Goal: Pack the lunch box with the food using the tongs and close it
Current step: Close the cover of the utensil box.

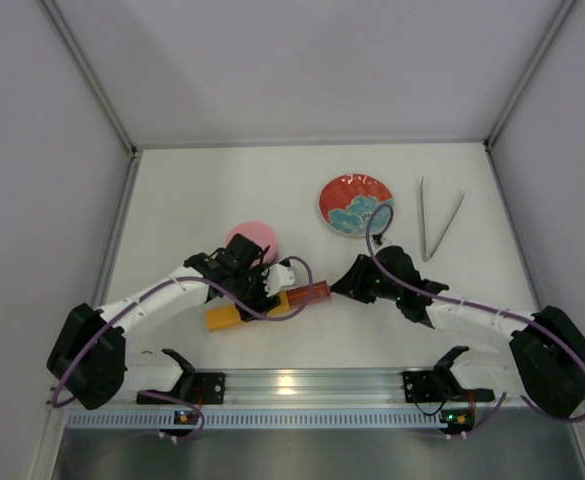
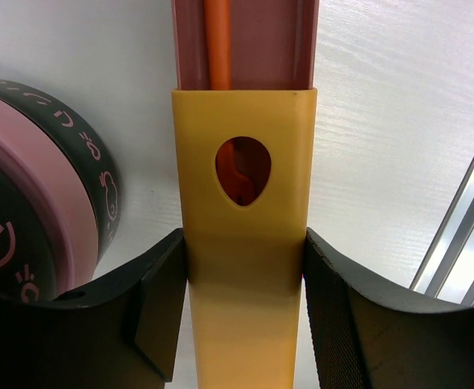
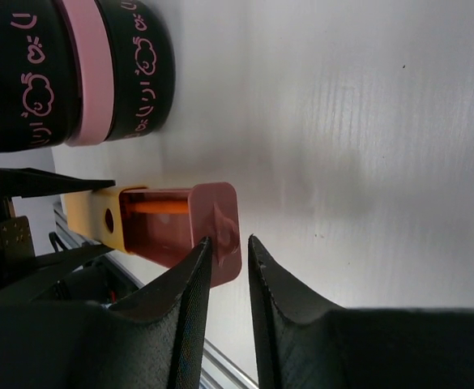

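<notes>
One yellow plastic sleeve (image 2: 245,312) is pinched by the left gripper (image 2: 245,251); the right gripper (image 3: 230,243) stands nearly pressed together at the end of the long dark-red tray (image 3: 180,219), grip unconfirmed. Round pink-lidded lunch box (image 1: 253,240) stands just beyond the sleeve; slim silver metal tongs (image 1: 438,225) lie far right on the tabletop (image 1: 202,190).

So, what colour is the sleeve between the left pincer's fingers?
Yellow sleeve, clearest in the left wrist view.
</notes>
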{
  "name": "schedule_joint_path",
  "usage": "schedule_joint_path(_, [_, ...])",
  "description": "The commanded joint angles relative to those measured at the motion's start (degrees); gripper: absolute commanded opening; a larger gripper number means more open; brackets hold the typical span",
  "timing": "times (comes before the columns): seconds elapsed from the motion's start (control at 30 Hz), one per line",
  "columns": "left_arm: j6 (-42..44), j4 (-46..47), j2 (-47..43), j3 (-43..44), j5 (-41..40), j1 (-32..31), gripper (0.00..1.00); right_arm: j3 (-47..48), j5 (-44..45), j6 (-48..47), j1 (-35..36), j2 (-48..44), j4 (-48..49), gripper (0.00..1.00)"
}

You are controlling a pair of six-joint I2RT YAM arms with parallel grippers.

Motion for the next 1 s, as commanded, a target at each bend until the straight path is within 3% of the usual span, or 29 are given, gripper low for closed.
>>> schedule_joint_path(0.0, [0.61, 2.47, -2.04, 1.69, 2.93, -0.14, 0.00, 1.19, -1.89, 0.83, -0.56, 1.94, 7.39, 0.23])
schedule_joint_path(0.43, [-1.15, 7.57, 1.30, 5.91, 3.72, -0.14, 0.00, 3.92, -2.59, 2.85, 5.24, 8.10, 12.23, 0.18])
schedule_joint_path(0.97, [-1.94, 16.01, 2.53, -0.77, 3.55, -0.14, 0.00, 8.84, -5.58, 1.98, 7.35, 14.43, 11.44, 0.15])
